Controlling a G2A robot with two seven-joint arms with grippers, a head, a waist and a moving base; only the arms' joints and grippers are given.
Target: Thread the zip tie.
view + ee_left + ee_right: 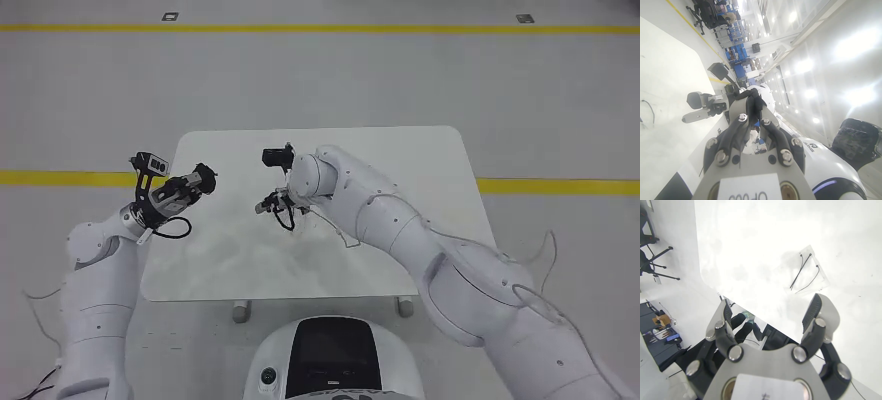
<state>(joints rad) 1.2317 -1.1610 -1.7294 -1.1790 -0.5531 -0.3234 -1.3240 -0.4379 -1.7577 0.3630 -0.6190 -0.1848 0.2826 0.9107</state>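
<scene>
**Zip ties bagged on tabletop; right tool open, left tool closed**

Obs. from the top and wrist cameras.

- White tabletop (400, 160), rounded corners. Both arms are over it.
- Right tool (770, 303): jaws spread wide, with nothing between the ribbed pads (811, 308). It hangs over the middle of the tabletop and touches nothing. From above it sits at the end of the right arm, which reaches in across the tabletop (268, 206).
- Zip ties (804, 273): three, black and thin, with small square heads. They lie inside a clear flat bag (821, 275) that rests on the tabletop. The bag is beyond the right tool's fingertips and apart from them. Two ties meet at their tail ends; the third curves alongside them.
- Left tool (753, 100): fingers brought together with the dark pads meeting. I cannot tell whether anything is pinched between them. It is held up over the tabletop's left edge (203, 180), well apart from the bag.
- The two tools do not touch.
</scene>
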